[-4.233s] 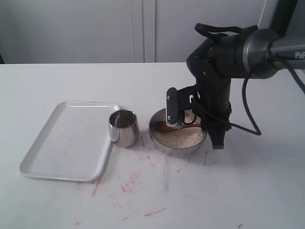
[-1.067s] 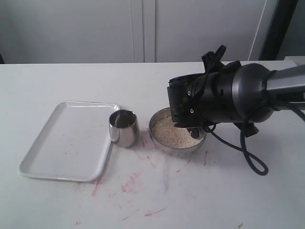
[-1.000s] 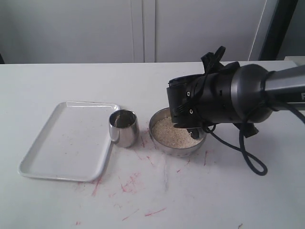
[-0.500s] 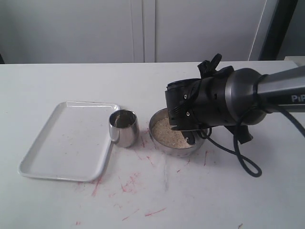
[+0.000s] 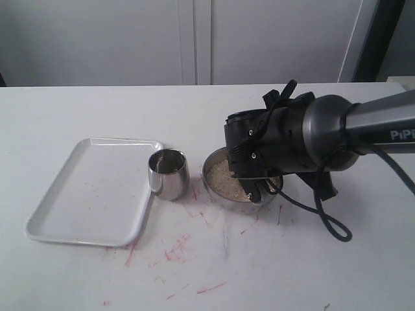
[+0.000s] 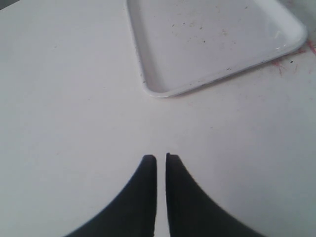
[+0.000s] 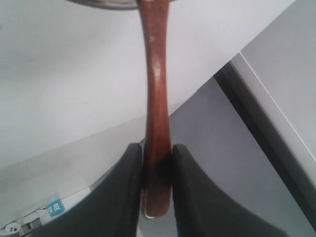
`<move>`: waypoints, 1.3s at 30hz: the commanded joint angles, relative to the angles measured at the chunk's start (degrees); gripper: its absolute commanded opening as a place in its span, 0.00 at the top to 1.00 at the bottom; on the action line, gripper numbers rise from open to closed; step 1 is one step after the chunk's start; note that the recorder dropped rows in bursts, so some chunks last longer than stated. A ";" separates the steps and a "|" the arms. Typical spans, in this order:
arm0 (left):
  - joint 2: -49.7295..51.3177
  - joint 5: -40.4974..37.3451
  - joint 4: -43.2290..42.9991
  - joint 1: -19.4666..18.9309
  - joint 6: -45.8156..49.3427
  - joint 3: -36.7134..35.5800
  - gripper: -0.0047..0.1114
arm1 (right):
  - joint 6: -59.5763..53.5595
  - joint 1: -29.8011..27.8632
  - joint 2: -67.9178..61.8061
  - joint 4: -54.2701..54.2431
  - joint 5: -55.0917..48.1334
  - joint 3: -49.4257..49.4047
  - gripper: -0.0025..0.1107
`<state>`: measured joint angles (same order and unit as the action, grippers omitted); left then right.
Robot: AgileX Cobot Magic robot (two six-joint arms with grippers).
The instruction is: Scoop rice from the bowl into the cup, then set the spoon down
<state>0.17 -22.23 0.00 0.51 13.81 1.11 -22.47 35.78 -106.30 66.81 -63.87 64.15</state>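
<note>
The fingers [image 7: 129,187] of the right gripper [image 7: 157,153] are clenched on the spoon [image 7: 155,74] near the tail of its handle, so the whole shaft is free ahead of them to reach down. Past the fingertips it runs to the bowl [image 5: 216,194]. The wrist hides the scoop, which is probably digging into the rice [image 5: 224,173]. Farther out, just beside the bowl, the cup [image 5: 168,173] stands upright, ready for the pour. The left gripper [image 6: 161,159], pressed nearly together on nothing, sits idle short of the tray [image 6: 207,49].

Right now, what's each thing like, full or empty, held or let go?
bowl: upright, has rice in it.
rice: in the bowl.
cup: upright beside the bowl.
spoon: held by its handle.
tray: flat, nothing on it.
right tool: shut on the spoon.
left tool: shut, holding nothing.
</note>
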 commanded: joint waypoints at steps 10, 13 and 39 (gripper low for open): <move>-0.17 -2.22 0.00 0.22 -0.33 -0.53 0.84 | -0.12 -0.39 -0.33 -2.96 4.40 -0.32 0.98; -0.17 -2.22 0.00 0.22 -0.33 -0.53 0.84 | 3.59 -0.39 -0.33 -2.98 5.08 -0.32 0.98; -0.17 -2.22 0.00 0.22 -0.33 -0.53 0.84 | 6.26 -3.07 2.69 -5.90 5.04 -0.32 0.98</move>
<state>0.17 -22.23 0.00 0.51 13.81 1.11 -17.50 33.64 -105.11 62.00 -59.72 64.05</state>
